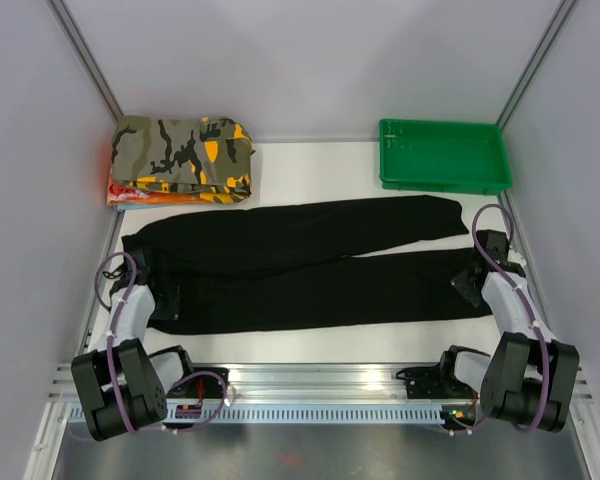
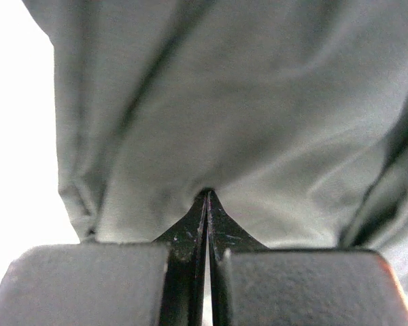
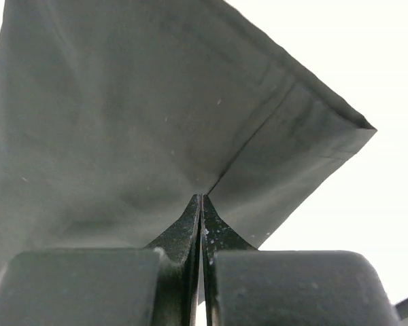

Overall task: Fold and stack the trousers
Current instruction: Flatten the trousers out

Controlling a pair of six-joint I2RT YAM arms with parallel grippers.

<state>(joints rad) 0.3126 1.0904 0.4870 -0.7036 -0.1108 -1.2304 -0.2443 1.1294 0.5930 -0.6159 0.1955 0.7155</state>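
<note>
Even, bright light overhead; wrist views blow out, greying the trousers.

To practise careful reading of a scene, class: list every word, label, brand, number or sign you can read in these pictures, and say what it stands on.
No text can be read in any view.
trousers: plain black, no label showing.
camouflage garment: pattern only, no words.
green tray: no marking showing.
left arm and right arm: no legible label.
</note>
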